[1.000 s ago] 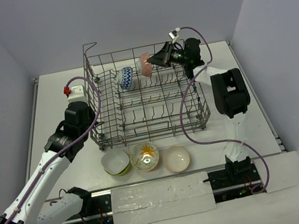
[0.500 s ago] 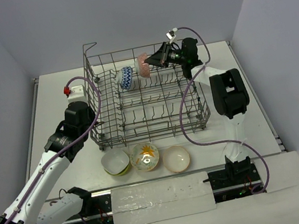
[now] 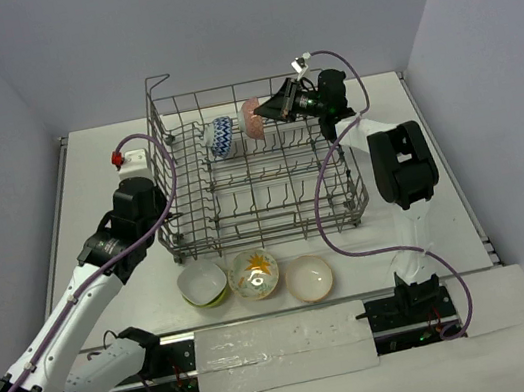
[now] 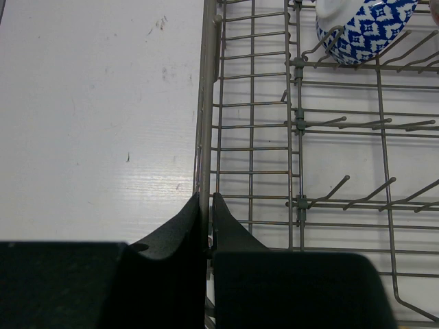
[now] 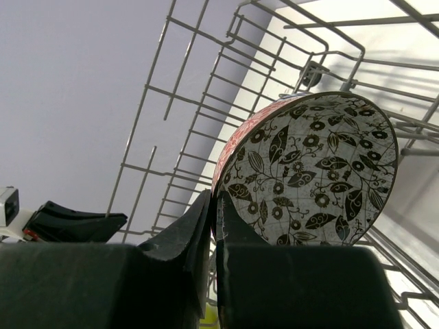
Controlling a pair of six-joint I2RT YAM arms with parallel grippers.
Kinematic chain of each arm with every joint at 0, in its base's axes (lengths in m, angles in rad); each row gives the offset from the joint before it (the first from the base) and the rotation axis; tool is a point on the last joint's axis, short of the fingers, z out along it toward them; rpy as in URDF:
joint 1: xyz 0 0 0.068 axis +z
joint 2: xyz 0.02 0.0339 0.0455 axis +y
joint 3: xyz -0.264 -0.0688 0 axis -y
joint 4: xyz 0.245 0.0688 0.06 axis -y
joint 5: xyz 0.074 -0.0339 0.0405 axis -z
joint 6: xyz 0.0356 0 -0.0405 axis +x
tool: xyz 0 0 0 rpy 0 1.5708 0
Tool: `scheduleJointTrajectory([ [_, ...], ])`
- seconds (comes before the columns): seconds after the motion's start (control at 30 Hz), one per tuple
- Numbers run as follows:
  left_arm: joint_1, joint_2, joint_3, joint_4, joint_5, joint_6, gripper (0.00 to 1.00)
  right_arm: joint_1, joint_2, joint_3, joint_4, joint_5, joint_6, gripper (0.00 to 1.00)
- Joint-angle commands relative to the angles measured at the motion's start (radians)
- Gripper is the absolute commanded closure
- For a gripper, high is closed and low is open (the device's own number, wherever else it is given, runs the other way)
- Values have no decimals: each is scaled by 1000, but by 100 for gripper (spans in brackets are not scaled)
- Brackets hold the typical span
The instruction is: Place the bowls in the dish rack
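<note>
The grey wire dish rack (image 3: 245,214) stands mid-table. A blue-white patterned bowl (image 3: 221,135) leans on tines at its back left; it also shows in the left wrist view (image 4: 370,24). My right gripper (image 3: 266,112) is shut on the rim of the red-orange patterned bowl (image 3: 252,116), held on edge over the rack's back row; its inside is white with dark leaf marks (image 5: 315,171). My left gripper (image 3: 166,216) is shut on the rack's left side wire (image 4: 206,137). A lime-green bowl (image 3: 202,284), a yellow-floral bowl (image 3: 253,274) and a pale bowl (image 3: 309,278) sit in front of the rack.
A small white camera with a red cap (image 3: 126,160) is mounted on my left arm. A raised wire loop (image 3: 158,90) stands at the rack's back left corner. Purple cables hang from both arms over the rack's sides.
My right gripper has carried the red-orange bowl slightly left and a little toward the rack's front. The left arm has not moved.
</note>
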Motion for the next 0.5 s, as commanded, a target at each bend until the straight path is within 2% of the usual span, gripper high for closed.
scheduleJointTrajectory([
  [0.0, 17, 12, -3, -21, -28, 17, 100, 3, -55, -7, 54, 9, -31, 100],
  [0.23, 17, 17, -2, -23, -29, 17, 100, -1, -11, -4, 62, 12, -29, 100],
  [0.47, 17, 29, 3, -25, -26, 19, 100, -7, 8, -18, 63, 23, -24, 82],
])
